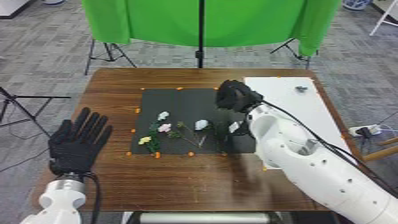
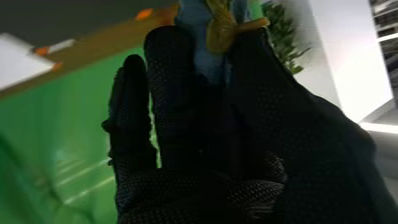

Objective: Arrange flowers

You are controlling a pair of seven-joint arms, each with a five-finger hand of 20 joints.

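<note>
My right hand (image 1: pixel 235 97) is over the upper right part of the dark mat (image 1: pixel 191 95). In the right wrist view, the hand (image 2: pixel 187 120) has its thumb and fingers closed on a yellow-brown stem (image 2: pixel 220 31), with a blue-grey piece (image 2: pixel 207 62) beside it and green leaves (image 2: pixel 286 42) behind the thumb. Lying on the mat are a white flower (image 1: pixel 163 115), a pink flower (image 1: pixel 164 128), a yellow flower (image 1: pixel 145 140) and a second white flower (image 1: pixel 201 125). Another white piece (image 1: pixel 234 127) is near my right forearm. My left hand (image 1: pixel 75 150) rests open, fingers straight, at the table's left edge.
A white board (image 1: pixel 289 105) covers the table's right side, with a small grey object (image 1: pixel 301 89) on it. Orange markers line the mat's edges. Beyond the brown table (image 1: pixel 182 185) hangs a green cloth (image 1: pixel 151 22) on a stand.
</note>
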